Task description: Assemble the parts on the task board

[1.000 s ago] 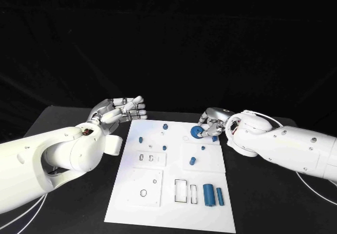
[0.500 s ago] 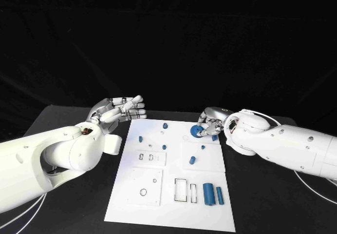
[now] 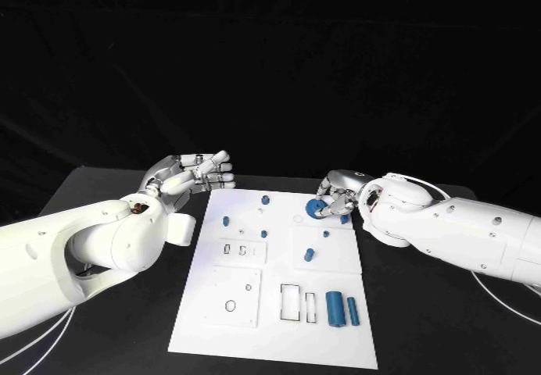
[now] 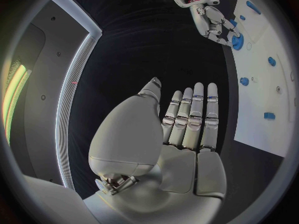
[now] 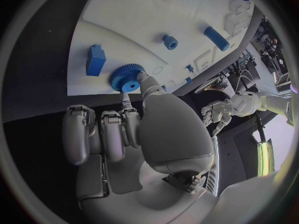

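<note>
No readable writing anywhere on the white board (image 3: 276, 344) lying on the black table (image 3: 124, 320). Nearest edge first: two blue cylinders, a thick one (image 3: 334, 308) and a thin one (image 3: 352, 312) just beside it, lying flat next to the rectangular slots. Further up, a short blue peg (image 3: 308, 255) stands mid-board, smaller blue pegs (image 3: 226, 221) dotted beyond. At the far right edge, the right hand (image 3: 336, 198) is curled down over the board, pinching a blue toothed gear (image 3: 317, 208) between thumb and a finger, gear right at the board's surface; its other fingers (image 5: 81, 134) are folded in. Off the board's far left corner, the left hand (image 3: 189, 176) hovers empty, fingers (image 4: 194, 109) straight and held close together, palm open
</note>
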